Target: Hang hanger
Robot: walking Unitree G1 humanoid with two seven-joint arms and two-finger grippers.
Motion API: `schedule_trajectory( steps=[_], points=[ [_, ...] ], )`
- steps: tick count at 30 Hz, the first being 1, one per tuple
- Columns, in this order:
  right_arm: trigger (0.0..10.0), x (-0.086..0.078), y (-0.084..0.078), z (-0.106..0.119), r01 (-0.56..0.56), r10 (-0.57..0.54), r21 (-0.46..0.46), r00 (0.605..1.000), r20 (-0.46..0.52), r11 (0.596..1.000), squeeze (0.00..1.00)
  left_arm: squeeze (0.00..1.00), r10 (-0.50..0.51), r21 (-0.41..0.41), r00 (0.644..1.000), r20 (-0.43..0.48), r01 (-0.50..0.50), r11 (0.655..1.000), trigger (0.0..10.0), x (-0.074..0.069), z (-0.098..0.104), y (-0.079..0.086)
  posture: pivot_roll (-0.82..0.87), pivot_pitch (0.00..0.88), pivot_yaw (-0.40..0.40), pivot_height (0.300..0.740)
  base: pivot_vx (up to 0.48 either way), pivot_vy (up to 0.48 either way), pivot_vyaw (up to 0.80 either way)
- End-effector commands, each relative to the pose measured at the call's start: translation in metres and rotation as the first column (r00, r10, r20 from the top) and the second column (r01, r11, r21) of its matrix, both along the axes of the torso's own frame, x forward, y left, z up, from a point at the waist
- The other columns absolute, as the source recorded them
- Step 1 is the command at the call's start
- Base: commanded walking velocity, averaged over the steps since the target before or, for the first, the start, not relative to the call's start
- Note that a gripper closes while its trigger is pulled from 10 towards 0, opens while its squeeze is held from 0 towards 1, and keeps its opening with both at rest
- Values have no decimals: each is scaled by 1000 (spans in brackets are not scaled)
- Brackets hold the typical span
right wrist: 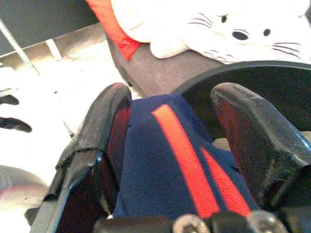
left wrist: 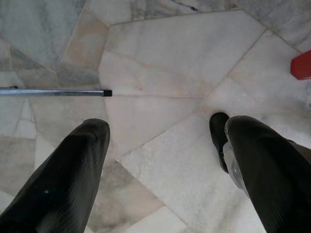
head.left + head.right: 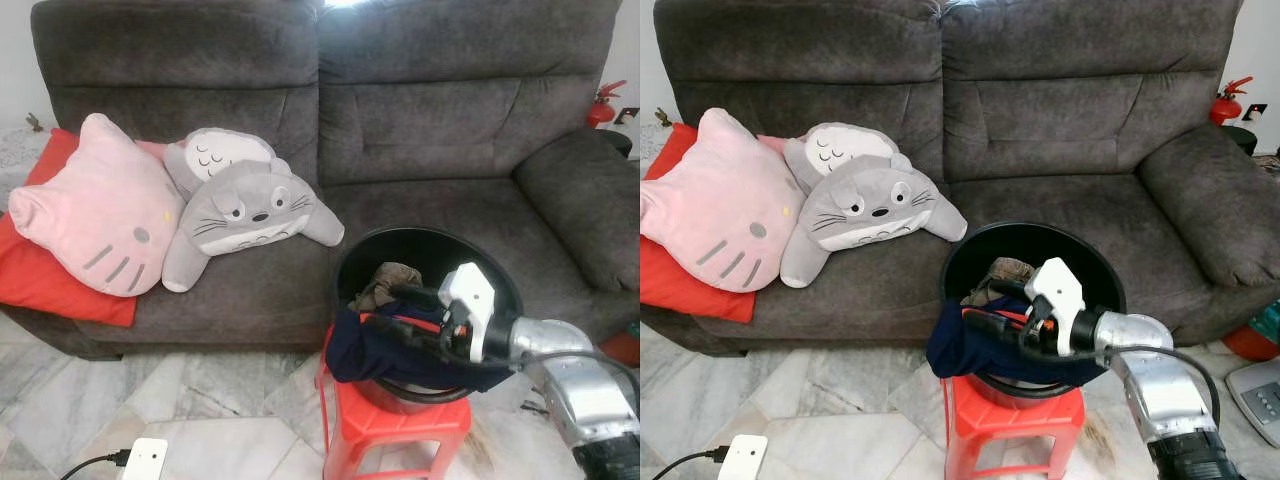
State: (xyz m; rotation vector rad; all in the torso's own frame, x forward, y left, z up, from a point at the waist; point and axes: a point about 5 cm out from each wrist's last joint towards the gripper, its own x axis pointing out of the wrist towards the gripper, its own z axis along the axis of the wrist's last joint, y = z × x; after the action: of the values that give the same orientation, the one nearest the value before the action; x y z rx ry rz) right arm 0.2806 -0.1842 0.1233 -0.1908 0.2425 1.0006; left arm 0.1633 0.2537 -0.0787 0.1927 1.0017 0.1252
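Over the rim of the black round tub (image 3: 505,285) on the red plastic stool (image 3: 400,425) drapes a navy garment with orange stripes (image 1: 170,179); no hanger is identifiable. Right gripper (image 1: 170,145) straddles it, fingers apart, not clamped. Likely pickup step: close, then lift clear; left gripper (image 2: 165,160) hangs spread above the marble floor (image 2: 160,63).

Navy garment (image 3: 400,355) drapes bucket (image 3: 430,250) front rim (far side open); sofa (image 3: 420,110) close behind.

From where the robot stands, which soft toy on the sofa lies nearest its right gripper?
The grey Totoro plush: it sprawls nearest the black bucket, where the right gripper is. The pink cat cushion lies beyond it.
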Motion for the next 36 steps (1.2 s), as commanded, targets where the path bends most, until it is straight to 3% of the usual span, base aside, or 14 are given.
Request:
schedule_trajectory(
  steps=[1,4,6,10,12,16,24,28,31,36],
  points=[
    [10000,0,-4,5,40,-39,-22,999,33,999,0,0,-7,2,1000,-27,7,1000,10000,-4,-2,1,-189,30,38,740,0,0,0],
    [10000,5,-12,5,122,-121,-28,991,58,992,0,0,-7,3,1000,-26,8,1000,10000,-4,-1,1,-195,30,40,740,0,0,0],
    [10000,18,-33,5,312,-305,-60,947,98,948,0,0,-10,3,1000,-26,11,1000,10000,-4,-1,1,-195,30,40,740,0,0,0],
    [10000,24,-47,5,420,-414,-67,906,87,905,0,0,-13,2,1000,-26,13,1000,10000,-3,-1,1,-198,27,42,740,0,0,0],
    [10000,24,-47,5,422,-416,-65,906,80,904,0,0,-14,2,1000,-26,14,1000,10000,-3,-1,1,-197,26,42,740,0,0,0],
    [10000,13,-31,8,271,-268,-44,961,64,962,0,0,-13,0,1000,-27,13,1000,10000,-3,-1,2,-196,24,42,740,0,0,0],
    [10000,-4,-27,4,146,-147,-59,989,-9,987,0,0,-16,-3,999,-31,16,1000,10000,-4,-2,1,-204,13,39,740,0,0,0],
    [10000,-7,-31,0,151,-154,-85,988,-31,985,0,0,-15,-3,999,-30,15,1000,10000,-4,-2,1,-205,11,37,740,0,0,0],
    [10000,-5,-39,-9,211,-221,-150,974,-52,966,0,0,-13,-4,999,-31,13,1000,10000,-5,-2,0,-205,9,36,740,0,0,0],
    [10000,-5,-36,-5,202,-209,-105,977,-51,974,0,0,-12,-4,999,-31,12,1000,10000,-5,-2,1,-205,9,36,740,0,0,0]
  ],
)
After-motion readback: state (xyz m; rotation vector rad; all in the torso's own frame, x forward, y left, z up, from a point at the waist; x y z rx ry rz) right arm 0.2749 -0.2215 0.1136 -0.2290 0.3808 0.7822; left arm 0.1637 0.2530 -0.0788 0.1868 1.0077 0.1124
